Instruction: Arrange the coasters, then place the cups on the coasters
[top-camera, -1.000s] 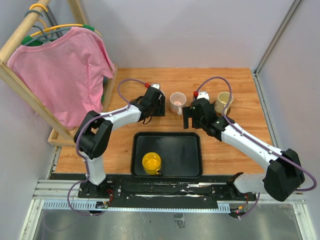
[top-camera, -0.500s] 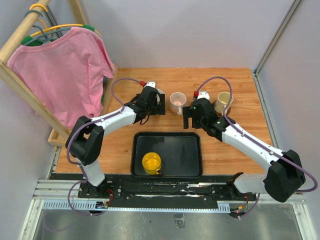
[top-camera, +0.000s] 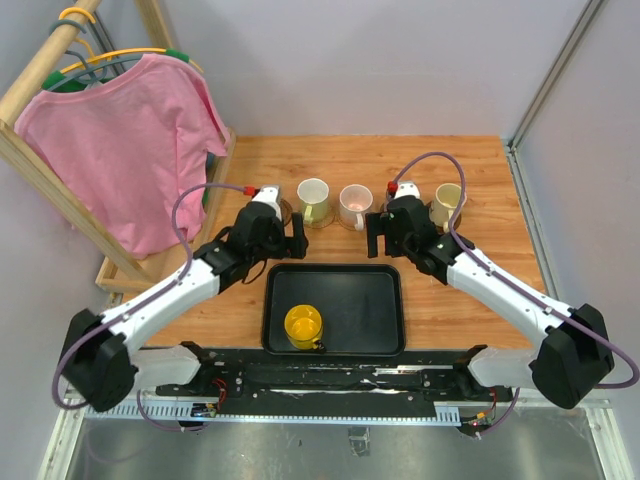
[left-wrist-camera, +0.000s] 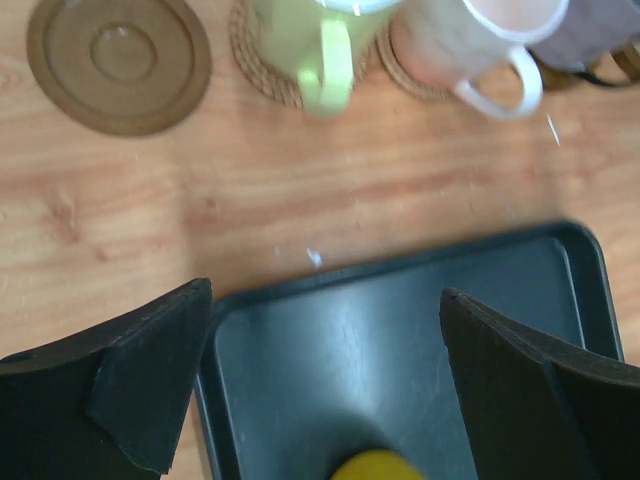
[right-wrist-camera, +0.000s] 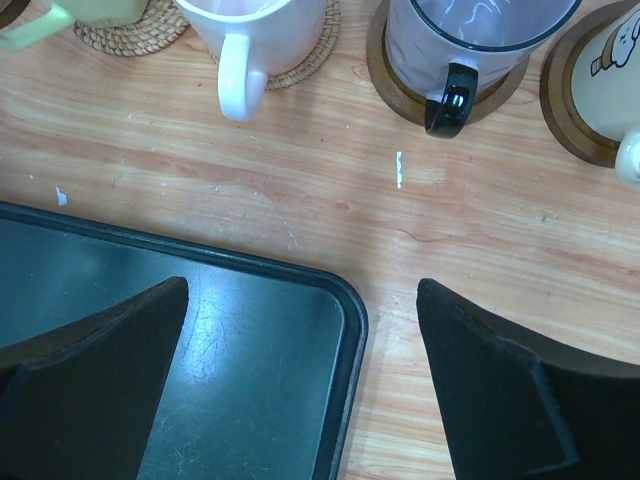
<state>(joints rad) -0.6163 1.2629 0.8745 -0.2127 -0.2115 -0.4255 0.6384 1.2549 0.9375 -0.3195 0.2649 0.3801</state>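
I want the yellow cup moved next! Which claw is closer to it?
Left. The left claw hangs just beyond the black tray, almost straight behind the yellow cup. The right claw sits past the tray's far right corner, farther away.

No legible text, label or number anywhere in view

One cup (top-camera: 303, 325) is yellow, the tray (top-camera: 370, 300) black, the shirt (top-camera: 130, 150) pink, one coaster (left-wrist-camera: 118, 62) dark brown.

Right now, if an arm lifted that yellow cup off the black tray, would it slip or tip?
The yellow cup looks glazed and rigid, so probably slippery but unbending. It stands upright, wide-mouthed, so likely steady. Ceramic-looking, it might chip if dropped.
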